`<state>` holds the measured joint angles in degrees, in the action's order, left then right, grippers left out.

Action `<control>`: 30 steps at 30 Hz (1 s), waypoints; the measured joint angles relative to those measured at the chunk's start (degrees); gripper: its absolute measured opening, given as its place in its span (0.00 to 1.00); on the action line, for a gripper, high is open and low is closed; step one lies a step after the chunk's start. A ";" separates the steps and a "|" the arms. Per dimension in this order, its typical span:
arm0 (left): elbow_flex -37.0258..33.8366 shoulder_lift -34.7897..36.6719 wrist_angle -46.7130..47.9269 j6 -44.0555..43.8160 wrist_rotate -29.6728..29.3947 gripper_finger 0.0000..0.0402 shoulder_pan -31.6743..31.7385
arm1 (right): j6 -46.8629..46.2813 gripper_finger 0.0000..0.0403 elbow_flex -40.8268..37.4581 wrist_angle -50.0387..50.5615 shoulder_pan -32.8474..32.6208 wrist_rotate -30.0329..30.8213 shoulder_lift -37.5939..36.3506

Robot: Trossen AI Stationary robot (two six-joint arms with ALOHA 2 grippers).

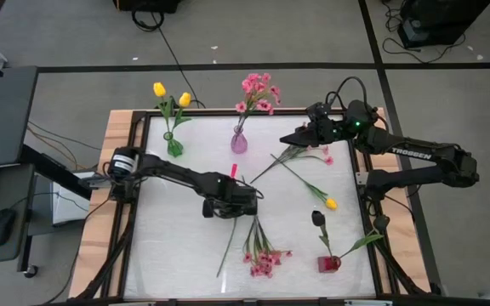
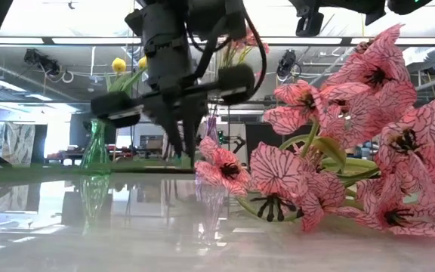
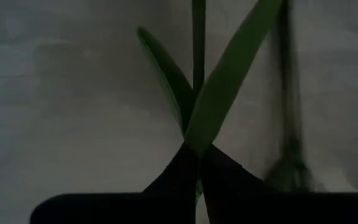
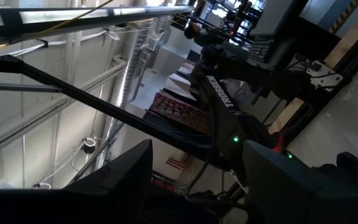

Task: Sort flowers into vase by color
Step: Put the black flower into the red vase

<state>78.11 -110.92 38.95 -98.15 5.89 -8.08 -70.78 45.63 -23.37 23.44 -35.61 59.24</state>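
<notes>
- High view: we are seeing the left gripper (image 1: pixel 253 206) sitting at mid-table, closed just above the stem of the pink flower (image 1: pixel 262 257) lying near the front edge.
- High view: the right gripper (image 1: pixel 289 138) is waiting at the back right, fingers spread wide and holding nothing.
- Low view: the pink blossoms are lying flat on the table (image 2: pixel 127 227).
- Left wrist view: the dark fingers (image 3: pixel 229 180) are meeting above a green stem (image 3: pixel 198 37).
</notes>
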 joint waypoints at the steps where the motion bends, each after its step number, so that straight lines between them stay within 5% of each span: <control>1: 0.00 0.28 -1.32 0.04 0.00 0.04 -0.02 | 0.00 0.64 0.00 0.06 0.00 0.02 0.00; 20: 0.02 9.53 -12.04 2.58 -7.05 0.03 -4.58 | -0.02 0.64 0.00 0.04 0.00 0.00 0.02; 30: 0.03 12.69 -21.96 19.60 -12.66 0.03 -5.67 | 0.00 0.64 0.00 -0.14 -0.02 0.02 0.09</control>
<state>78.14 -98.23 16.99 -78.55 -6.76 -13.75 -70.78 45.63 -23.51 23.42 -35.59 59.33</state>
